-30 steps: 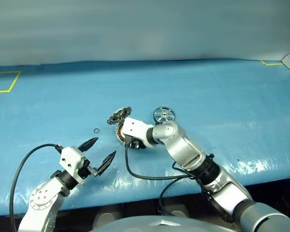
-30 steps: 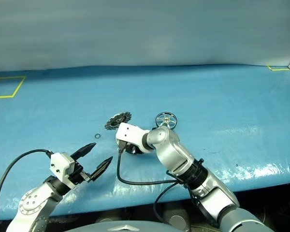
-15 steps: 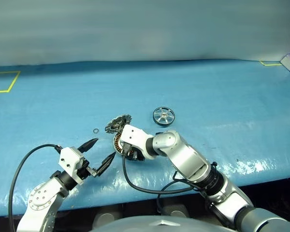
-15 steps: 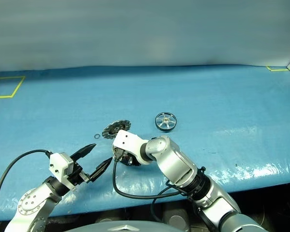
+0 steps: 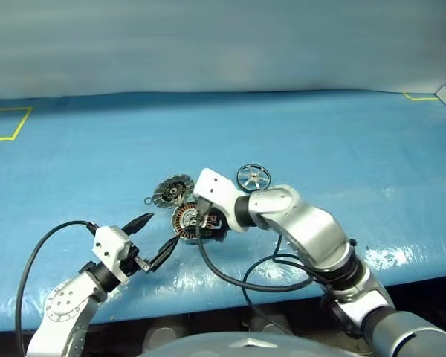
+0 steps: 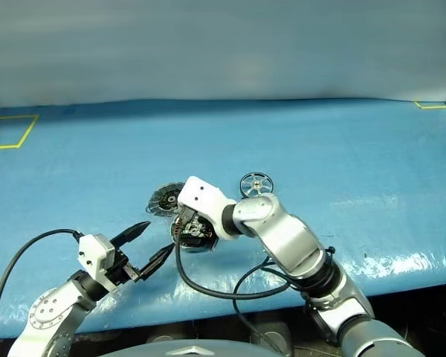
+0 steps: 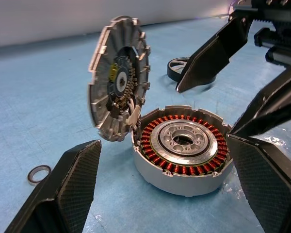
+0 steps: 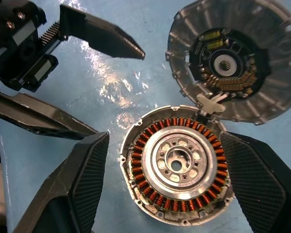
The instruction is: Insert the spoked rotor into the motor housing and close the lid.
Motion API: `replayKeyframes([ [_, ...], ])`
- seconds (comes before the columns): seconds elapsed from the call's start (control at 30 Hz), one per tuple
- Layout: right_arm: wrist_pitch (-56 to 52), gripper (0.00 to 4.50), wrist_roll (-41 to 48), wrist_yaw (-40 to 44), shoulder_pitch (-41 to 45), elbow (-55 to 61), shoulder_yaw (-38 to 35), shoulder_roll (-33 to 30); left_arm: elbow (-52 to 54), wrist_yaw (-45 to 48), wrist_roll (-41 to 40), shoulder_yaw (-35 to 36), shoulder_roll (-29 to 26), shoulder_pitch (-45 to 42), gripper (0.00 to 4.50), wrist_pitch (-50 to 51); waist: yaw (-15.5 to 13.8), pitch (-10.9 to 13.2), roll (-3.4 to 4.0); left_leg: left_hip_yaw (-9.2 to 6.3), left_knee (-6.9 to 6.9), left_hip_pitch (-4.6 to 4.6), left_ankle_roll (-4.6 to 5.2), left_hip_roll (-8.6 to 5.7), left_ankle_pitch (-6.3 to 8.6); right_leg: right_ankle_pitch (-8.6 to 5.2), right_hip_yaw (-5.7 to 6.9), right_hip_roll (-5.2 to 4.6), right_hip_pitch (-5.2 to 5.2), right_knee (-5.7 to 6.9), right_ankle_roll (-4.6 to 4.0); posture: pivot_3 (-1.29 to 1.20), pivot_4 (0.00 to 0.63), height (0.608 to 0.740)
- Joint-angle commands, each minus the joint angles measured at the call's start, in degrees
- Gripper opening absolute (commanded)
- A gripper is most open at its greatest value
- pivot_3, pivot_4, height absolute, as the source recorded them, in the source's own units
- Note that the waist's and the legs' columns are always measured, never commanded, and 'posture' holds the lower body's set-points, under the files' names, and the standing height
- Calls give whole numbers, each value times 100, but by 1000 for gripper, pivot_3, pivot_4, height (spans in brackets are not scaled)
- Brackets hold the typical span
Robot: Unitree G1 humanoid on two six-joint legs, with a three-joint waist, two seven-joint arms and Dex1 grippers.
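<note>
Both pincers gape empty, right pincer (image 8: 160,194) over our opened motor housing (image 7: 182,148), lid (image 7: 117,77) up; next, we fetch the spoked rotor (image 5: 253,178).

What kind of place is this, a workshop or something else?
Probably a robot test bench, not a regular workshop. A wide table has a blue plastic cover with yellow tape marks. On it lie an opened motor housing, its hinged lid, a spoked rotor and a small metal ring.

lab bench: blue sheet (image 5: 342,149), tape marks (image 5: 6,124).
</note>
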State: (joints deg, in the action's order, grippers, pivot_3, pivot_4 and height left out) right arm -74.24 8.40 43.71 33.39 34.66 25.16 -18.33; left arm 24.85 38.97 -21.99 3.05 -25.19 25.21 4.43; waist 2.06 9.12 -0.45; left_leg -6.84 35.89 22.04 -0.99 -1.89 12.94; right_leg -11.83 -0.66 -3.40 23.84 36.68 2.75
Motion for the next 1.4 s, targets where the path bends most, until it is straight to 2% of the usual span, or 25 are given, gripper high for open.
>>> replayKeyframes([
  [0.03,176,3846,150,-162,-67,177,-716,-380,247,120,-86,-30,-89,27,4500,2,-1,1,-3,0,0,0,0,0,0,0,1,-1,-1,-2,1,0,150,740],
  [0.13,420,3846,-128,-732,-260,-397,-1140,-593,217,140,50,-90,-85,21,4500,-114,0,2,-2,2,0,0,0,1,0,0,0,0,0,-2,0,0,150,740],
  [0.23,832,3846,-374,-1349,-387,-1077,-1431,-526,156,118,184,-163,-35,-20,4500,-243,0,6,-4,7,1,0,-1,3,0,-1,-1,0,0,-1,0,0,150,740],
  [0.37,1519,3846,-628,-2047,-450,-2089,-1641,-234,53,137,317,-353,8,-86,4500,-302,4,9,-1,13,-3,3,0,2,0,0,-4,2,5,-1,0,0,150,740],
  [0.57,1879,3846,-666,-2755,-355,-2832,-1963,357,23,157,319,-460,31,-77,4500,-312,5,21,3,13,-6,3,2,1,1,0,-5,6,5,-3,0,0,150,740],
  [0.8,1590,3846,-665,-3116,-339,-2507,-1851,769,-26,174,299,-416,25,3,4500,-366,7,30,12,13,-5,2,2,3,1,0,-6,6,5,-2,0,0,150,740],
  [1.17,1663,3846,-1015,-3506,-456,-1971,-1682,646,-162,229,270,-423,52,-21,4500,-417,8,33,16,12,-5,3,2,2,1,0,-5,5,6,-2,-1,0,150,740],
  [1.4,1287,3846,-942,-3539,-591,-1715,-1602,938,-279,293,258,-427,53,-81,4500,-466,13,34,16,11,-6,2,2,10,1,-2,-5,10,6,0,-3,0,150,740],
])
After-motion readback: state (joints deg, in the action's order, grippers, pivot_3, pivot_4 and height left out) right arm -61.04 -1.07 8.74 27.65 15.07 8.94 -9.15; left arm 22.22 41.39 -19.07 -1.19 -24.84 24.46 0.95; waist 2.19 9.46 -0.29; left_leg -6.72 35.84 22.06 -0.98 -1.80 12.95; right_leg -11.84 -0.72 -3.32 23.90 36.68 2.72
